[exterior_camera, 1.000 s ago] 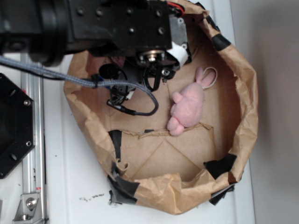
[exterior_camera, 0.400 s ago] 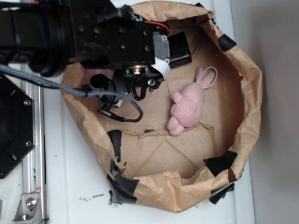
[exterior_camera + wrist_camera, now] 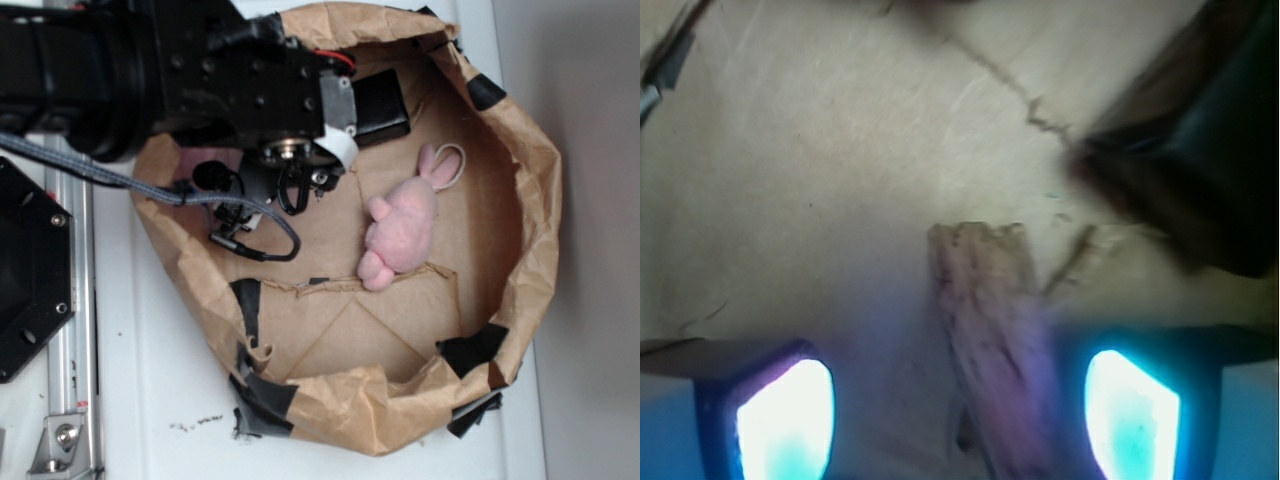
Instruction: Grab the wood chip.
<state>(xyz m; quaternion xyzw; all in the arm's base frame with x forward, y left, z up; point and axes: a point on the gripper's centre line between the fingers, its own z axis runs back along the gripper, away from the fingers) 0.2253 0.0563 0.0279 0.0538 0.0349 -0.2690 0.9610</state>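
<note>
Pincer (image 3: pixel 958 425) fingers (image 3: pixel 785 420) are held apart astride the wood chip (image 3: pixel 990 330), which is laid flat on the brown paper (image 3: pixel 820 170), its long axis running forward between them, nearer the right finger.

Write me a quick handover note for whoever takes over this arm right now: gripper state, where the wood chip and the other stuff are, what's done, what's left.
Gripper: open, low over the floor of the paper-lined bin, one glowing finger pad on each side.
Wood chip: lying flat on the paper between the pads, nearer the right-hand one in the wrist view; not gripped. The arm hides it in the exterior view.
Black box: at the bin's top edge, just beyond the chip.
Pink plush: off to the side, apart from the gripper.
Done: approach and rough alignment.
Left: close on the chip and lift.
</note>
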